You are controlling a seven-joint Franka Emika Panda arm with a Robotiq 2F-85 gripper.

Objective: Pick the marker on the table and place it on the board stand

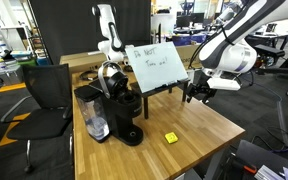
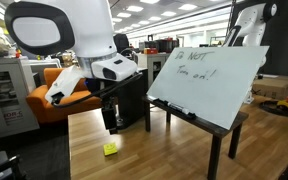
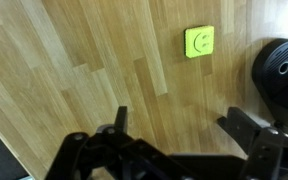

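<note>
Above the light-wood table [image 1: 199,135] the gripper [image 1: 191,93] hangs from the white arm [image 1: 229,50], just in front of the board stand [image 1: 159,68] and clear of the tabletop. In the wrist view the gripper [image 3: 176,122] comes in from the bottom edge, and its two dark fingers [image 3: 119,120] stand spread wide apart. Only bare wood planks of the table [image 3: 74,70] show between them. The tool is released: nothing is clasped, and neither finger touches anything that can be seen.

Ahead of the fingers in the wrist view lies a small yellow block [image 3: 199,41], flat on the wood and well apart from both tips. To its side, at the frame's edge, sits the round black base of the coffee machine [image 3: 284,70].

In an exterior view the gripper [image 2: 111,122] points straight down, with the yellow block [image 2: 110,148] on the table [image 2: 164,150] close beneath it and a little toward the camera. The board stand [image 2: 206,75] leans back on its black legs beside it, dark handwriting on its white face. The coffee machine [image 1: 119,110] stands at the table's other side, with the yellow block [image 1: 170,138] off to one side of it.

As for the marker, I can make it out on the ledge at the foot of the board.
</note>
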